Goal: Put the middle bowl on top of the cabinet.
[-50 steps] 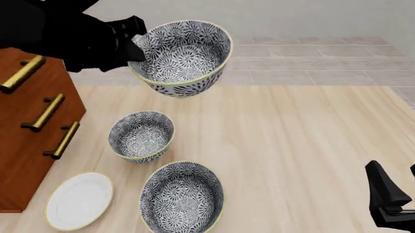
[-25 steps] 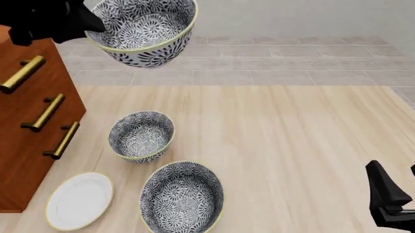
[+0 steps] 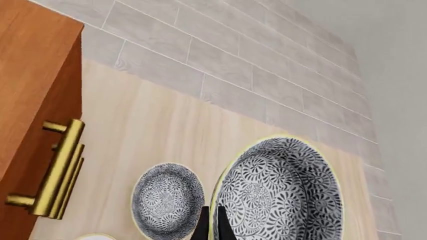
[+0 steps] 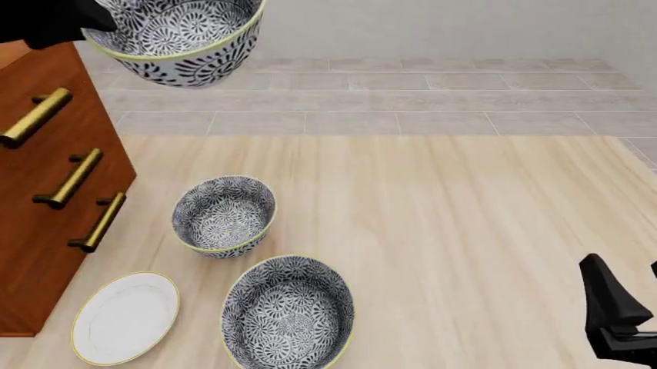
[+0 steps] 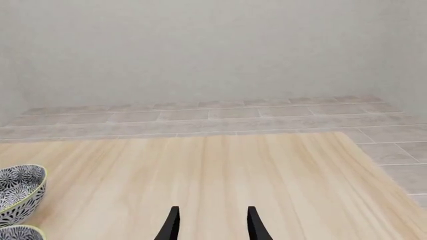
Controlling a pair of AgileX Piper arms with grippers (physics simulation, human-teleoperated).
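The middle bowl (image 4: pixel 175 34), dark floral with a yellowish rim, hangs high in the air at the far left, just beside the upper right edge of the cabinet (image 4: pixel 46 200). My left gripper (image 4: pixel 95 21) is shut on the bowl's left rim. In the left wrist view the bowl (image 3: pixel 283 187) fills the space past the gripper (image 3: pixel 212 226), whose fingers pinch its rim, with the cabinet (image 3: pixel 30 85) and its brass handle alongside. My right gripper (image 4: pixel 624 319) rests low at the table's near right, open (image 5: pixel 212 226) and holding nothing.
Two look-alike bowls stand on the table: a small one (image 4: pixel 224 215) and a larger one (image 4: pixel 288 314) nearer to me. A white plate (image 4: pixel 125 317) lies by the cabinet's foot. The small bowl (image 3: pixel 167 201) also shows under the left wrist.
My left gripper has carried the bowl up and to the left, from over the table's far middle to beside the cabinet's top. The right arm has stayed still.
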